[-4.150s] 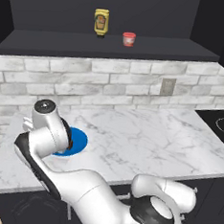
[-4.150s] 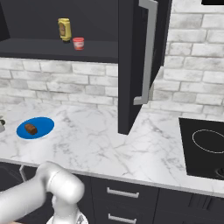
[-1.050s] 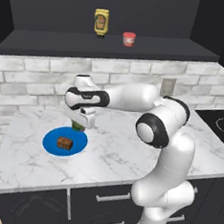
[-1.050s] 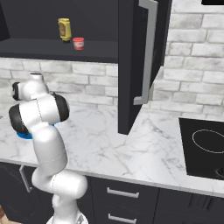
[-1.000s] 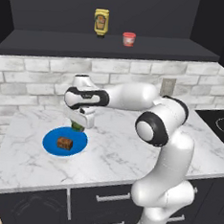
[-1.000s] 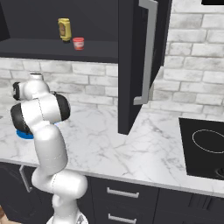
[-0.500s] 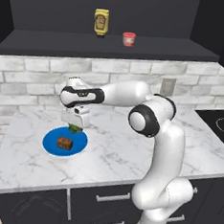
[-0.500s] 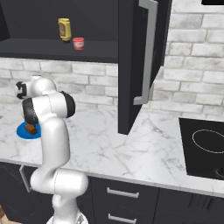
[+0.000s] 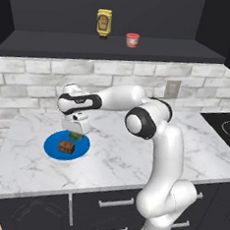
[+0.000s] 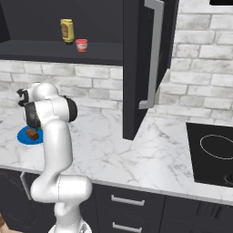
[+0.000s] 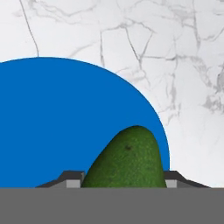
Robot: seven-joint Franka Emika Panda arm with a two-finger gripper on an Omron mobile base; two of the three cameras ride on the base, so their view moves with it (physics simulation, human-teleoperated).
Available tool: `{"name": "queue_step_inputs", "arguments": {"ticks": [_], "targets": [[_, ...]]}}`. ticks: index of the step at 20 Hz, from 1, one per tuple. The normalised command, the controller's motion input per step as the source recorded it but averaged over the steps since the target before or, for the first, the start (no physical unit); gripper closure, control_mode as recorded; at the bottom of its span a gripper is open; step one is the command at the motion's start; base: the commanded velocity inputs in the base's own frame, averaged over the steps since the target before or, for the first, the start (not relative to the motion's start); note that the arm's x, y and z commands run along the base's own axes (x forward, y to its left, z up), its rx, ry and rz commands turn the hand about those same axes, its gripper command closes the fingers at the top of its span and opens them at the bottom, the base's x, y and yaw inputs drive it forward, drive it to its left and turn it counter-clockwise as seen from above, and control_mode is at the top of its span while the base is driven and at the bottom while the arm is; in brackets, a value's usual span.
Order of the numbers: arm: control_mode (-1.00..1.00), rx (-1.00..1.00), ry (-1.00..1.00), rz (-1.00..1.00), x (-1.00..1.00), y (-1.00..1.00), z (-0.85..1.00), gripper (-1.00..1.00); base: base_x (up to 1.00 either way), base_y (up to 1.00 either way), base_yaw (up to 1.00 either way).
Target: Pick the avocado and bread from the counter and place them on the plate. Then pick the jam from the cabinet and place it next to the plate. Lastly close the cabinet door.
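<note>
The gripper (image 9: 76, 132) is clamped on the avocado (image 11: 126, 159), its fingers pressed against the fruit's two sides, and it hangs just above the plate (image 9: 82, 146). The bread (image 9: 66, 147) lies on the plate, just below and to the gripper's left. The jam (image 9: 132, 40) stands on the cabinet (image 9: 142, 48) shelf, far above the gripper, beside a yellow bottle (image 9: 104, 23).

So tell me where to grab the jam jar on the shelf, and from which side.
Grip the jam across its round body below the lid, coming in level from the front: it stands upright on the cabinet shelf, apart from the yellow bottle.
</note>
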Motion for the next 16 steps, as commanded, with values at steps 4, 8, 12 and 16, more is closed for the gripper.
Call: {"name": "queue_step_inputs", "arguments": {"ticks": [4, 8, 12, 16], "targets": [[-1.00, -0.04, 0.00, 0.00, 0.11, 0.00, -0.23, 1.00, 0.00, 0.00, 0.00], [-1.00, -0.03, 0.00, 0.00, 0.10, 0.00, -0.20, 1.00, 0.00, 0.00, 0.00], [-1.00, -0.04, 0.00, 0.00, 0.09, 0.03, -0.19, 1.00, 0.00, 0.00, 0.00], [-1.00, -0.04, 0.00, 0.00, 0.05, 0.05, -0.16, 1.00, 0.00, 0.00, 0.00]]}}
